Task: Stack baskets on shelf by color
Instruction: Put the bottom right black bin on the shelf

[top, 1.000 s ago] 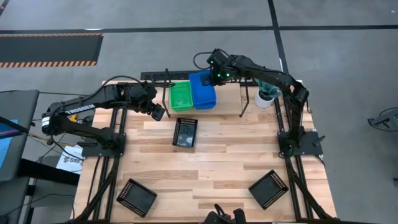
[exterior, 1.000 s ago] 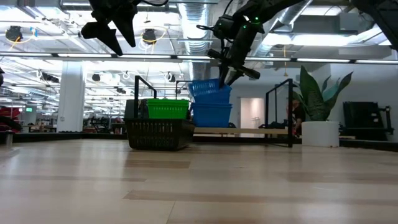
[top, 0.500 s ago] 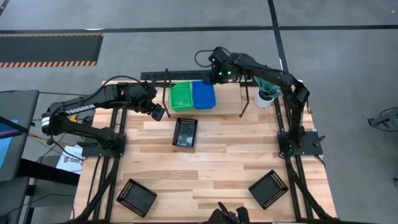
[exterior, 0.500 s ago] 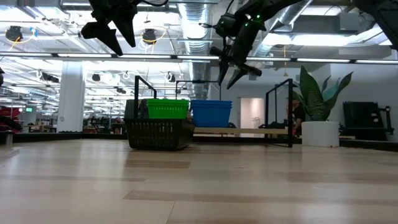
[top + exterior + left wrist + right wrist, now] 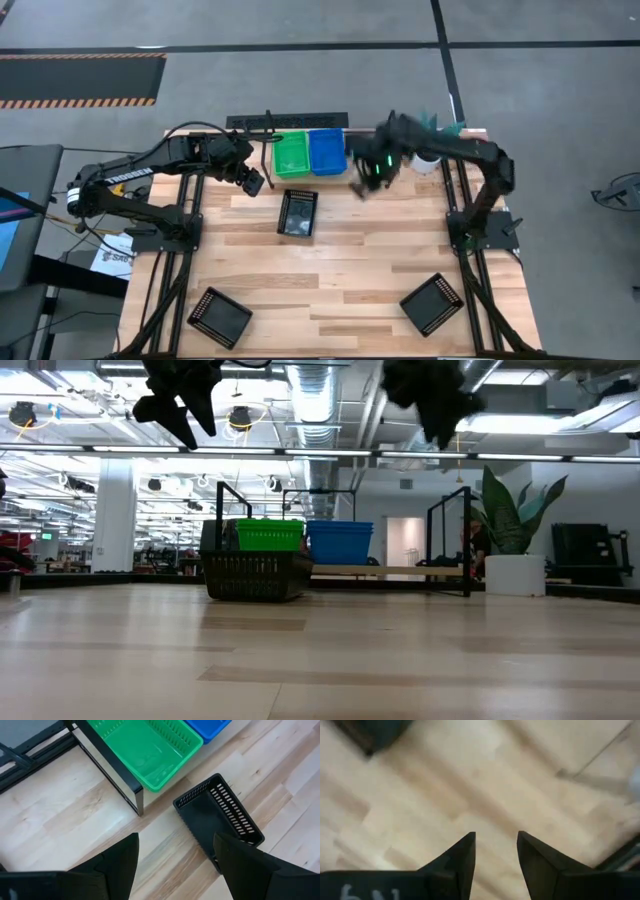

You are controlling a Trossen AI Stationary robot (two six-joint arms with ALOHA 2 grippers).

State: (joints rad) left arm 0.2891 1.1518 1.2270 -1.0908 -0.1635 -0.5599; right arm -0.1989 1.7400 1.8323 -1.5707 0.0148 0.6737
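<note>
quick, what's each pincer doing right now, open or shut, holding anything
Left pincer: open, empty, left of the black basket.
Right pincer: open, empty, over bare table.

left arm (image 5: 120,180): white lettering along the link, reads "TROSSEN" | paper sheet (image 5: 110,258) under the surface's left edge: dark print, unreadable | right wrist view, bottom corner: pale marks, unreadable

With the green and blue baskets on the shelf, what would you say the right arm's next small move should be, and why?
Probably carry the right gripper, open and empty, toward the black basket at the table's lower right and lower over its rim. The shelf holds green and blue stacks; all three black baskets lie on the table.
</note>
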